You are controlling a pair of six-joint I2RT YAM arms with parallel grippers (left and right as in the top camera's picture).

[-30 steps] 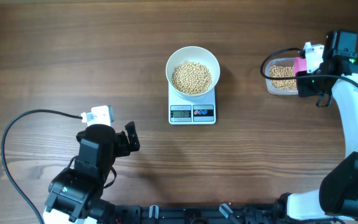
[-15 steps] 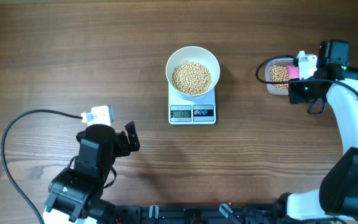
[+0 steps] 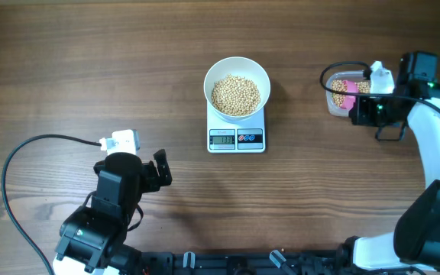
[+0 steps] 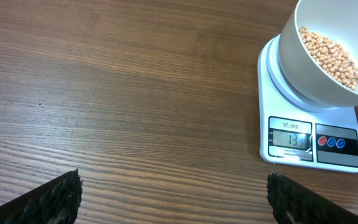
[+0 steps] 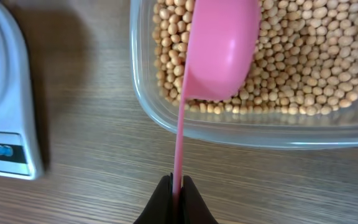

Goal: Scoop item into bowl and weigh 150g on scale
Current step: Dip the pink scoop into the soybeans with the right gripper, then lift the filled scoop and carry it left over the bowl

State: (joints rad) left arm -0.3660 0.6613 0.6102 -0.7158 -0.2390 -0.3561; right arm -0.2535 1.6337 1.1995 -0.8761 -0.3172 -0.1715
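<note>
Over the clear tub (image 5: 241, 134) of beans (image 5: 303, 68), our right gripper (image 5: 179, 186) pinches the pink scoop (image 5: 219, 50) by its handle; our left gripper (image 4: 173, 198) hangs open and empty; we see the bean-filled bowl (image 3: 237, 61) atop the scale (image 3: 237, 139).

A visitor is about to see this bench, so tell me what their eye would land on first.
The white bowl of tan beans on the small scale at the centre of the wooden table stands out first. Next comes the bright pink scoop, pinched by its thin handle in the right gripper over the clear tub at far right. The left gripper sits open and empty, front left.
</note>
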